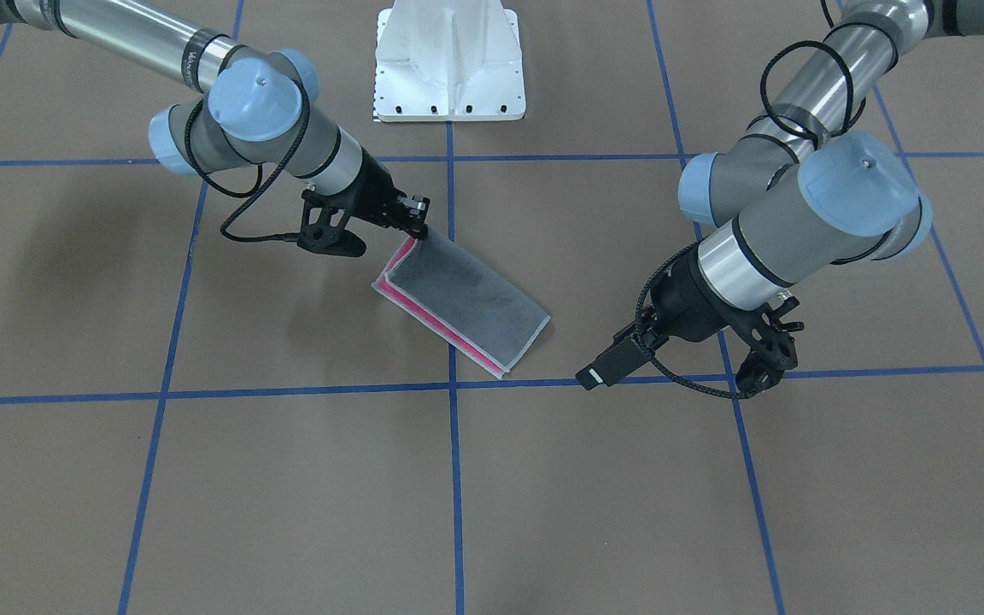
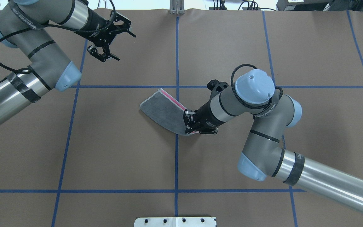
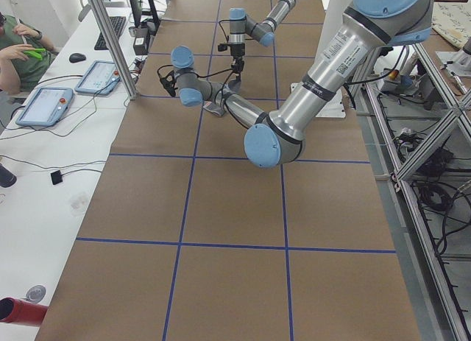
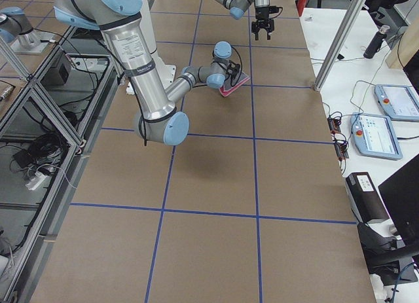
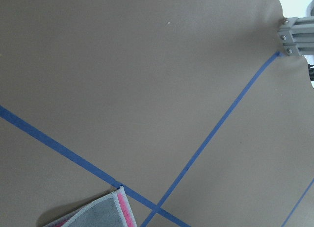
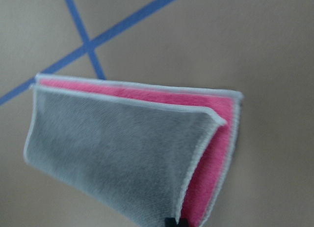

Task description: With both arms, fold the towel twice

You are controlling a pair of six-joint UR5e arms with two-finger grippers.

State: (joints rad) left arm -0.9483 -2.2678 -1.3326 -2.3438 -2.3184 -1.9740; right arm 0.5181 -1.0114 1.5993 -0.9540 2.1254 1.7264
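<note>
The towel is folded once into a strip, dark grey face up, with a pink band along one long edge. It lies near the table's middle. My right gripper is shut on the towel's end nearest the robot and holds that end slightly raised. The right wrist view shows the two layers parted, pink inside. My left gripper is open and empty, well away beyond the towel, a little to the left. The left wrist view shows only one towel corner.
The brown table bears a grid of blue tape lines. The white pedestal base stands at the robot's side. An aluminium post is at the far edge. An operator sits at a side table with tablets.
</note>
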